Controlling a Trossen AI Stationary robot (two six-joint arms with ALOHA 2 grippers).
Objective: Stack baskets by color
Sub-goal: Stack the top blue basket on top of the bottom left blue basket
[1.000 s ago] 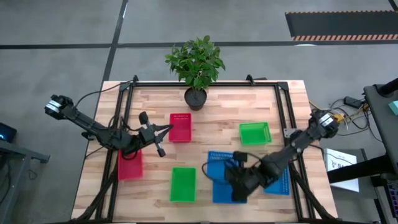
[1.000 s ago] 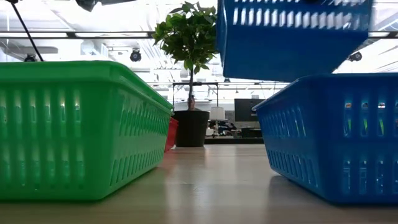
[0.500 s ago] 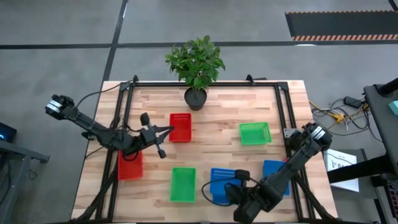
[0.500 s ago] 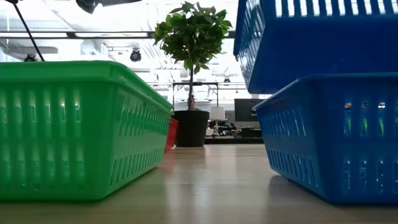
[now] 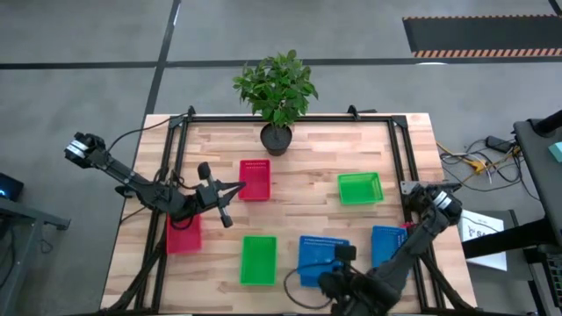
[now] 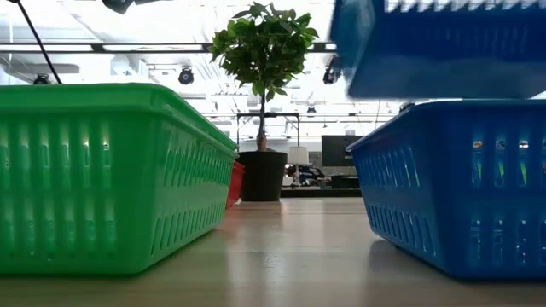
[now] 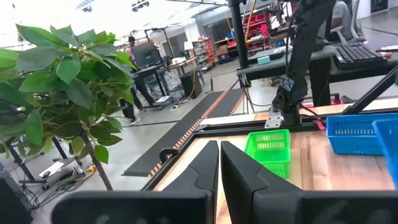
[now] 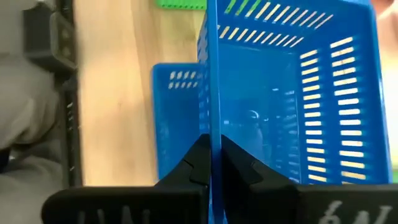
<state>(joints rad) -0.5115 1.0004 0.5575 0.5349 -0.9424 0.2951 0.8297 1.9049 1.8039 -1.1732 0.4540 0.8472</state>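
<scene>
Seven small shallow perforated plastic baskets in view. Blue basket (image 5: 322, 261) is held off the table by its wall, another blue basket (image 5: 386, 247) under it, a third at the right. Green baskets: front (image 5: 258, 260) and right (image 5: 360, 188); red baskets: middle (image 5: 254, 179) and left edge (image 5: 183, 233).

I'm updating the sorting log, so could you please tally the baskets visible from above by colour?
Red baskets: 2
Green baskets: 2
Blue baskets: 3
Total: 7 visible from above; stacked ones underneath cannot be ruled out.
</scene>
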